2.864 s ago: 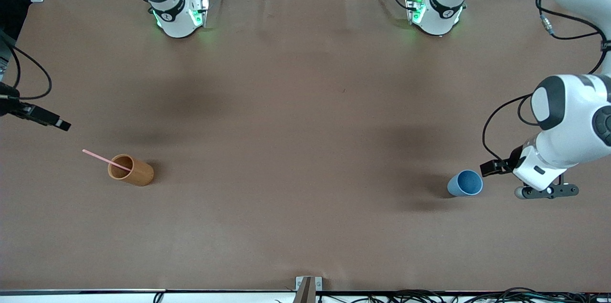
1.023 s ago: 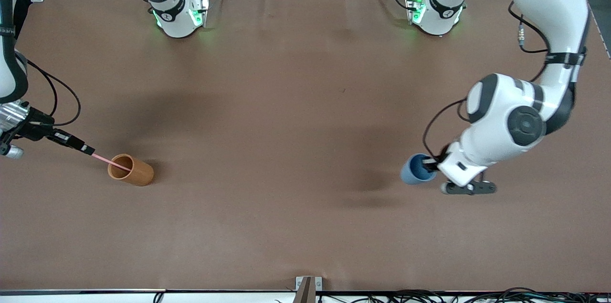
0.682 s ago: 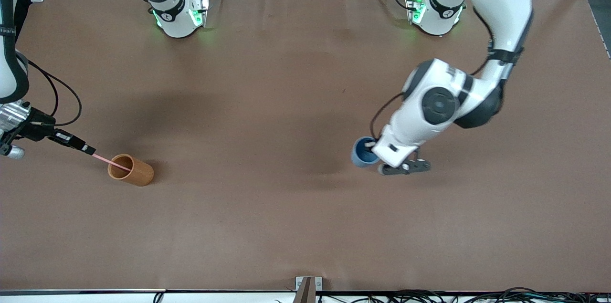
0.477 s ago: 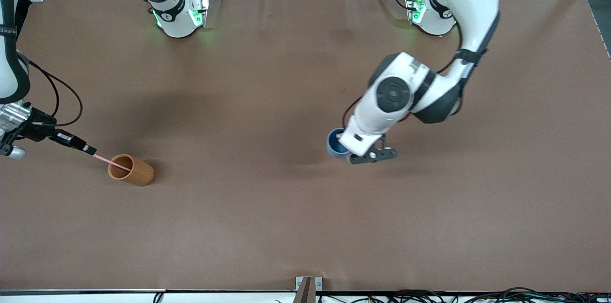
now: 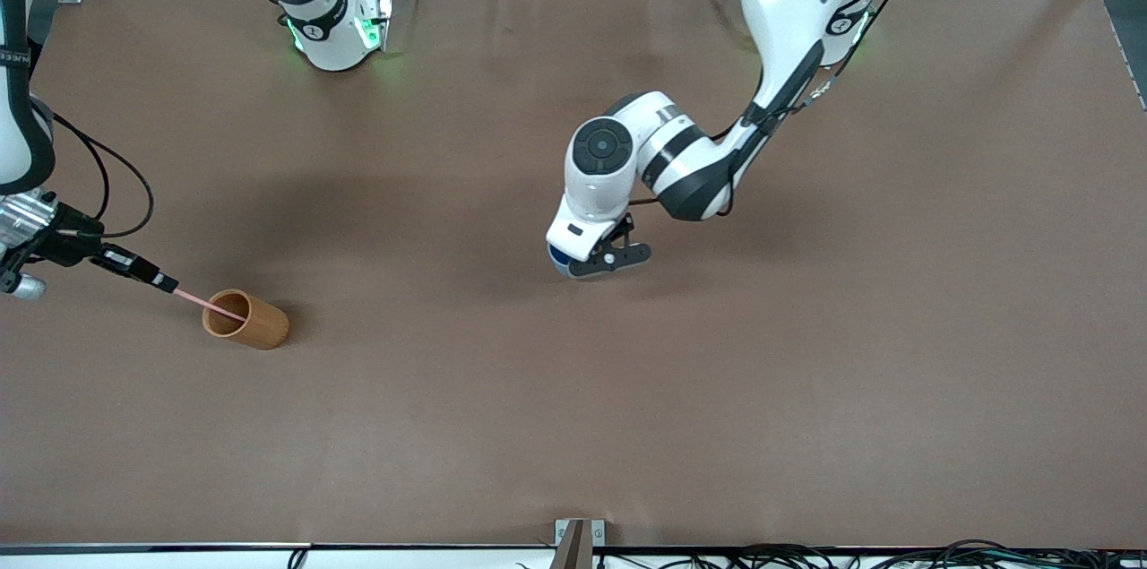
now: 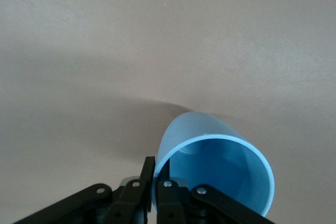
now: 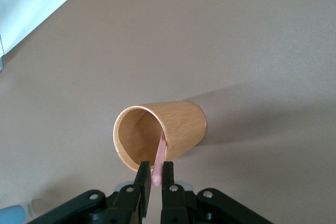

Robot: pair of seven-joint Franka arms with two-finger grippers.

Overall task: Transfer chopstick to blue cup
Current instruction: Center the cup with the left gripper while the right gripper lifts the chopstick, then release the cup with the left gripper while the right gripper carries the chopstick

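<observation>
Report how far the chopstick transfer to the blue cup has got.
Done: the grasp of the blue cup. The left hand is shut on the rim of the blue cup, holding it over the middle of the table. In hand: the right hand is closing on the chopstick, whose lower end sits inside the wooden cup. Left: pulling the chopstick out, bringing it over and dropping it into the blue cup.

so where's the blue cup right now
The blue cup is pinched by its rim in the left gripper, over the middle of the table, well away from the wooden cup.
</observation>
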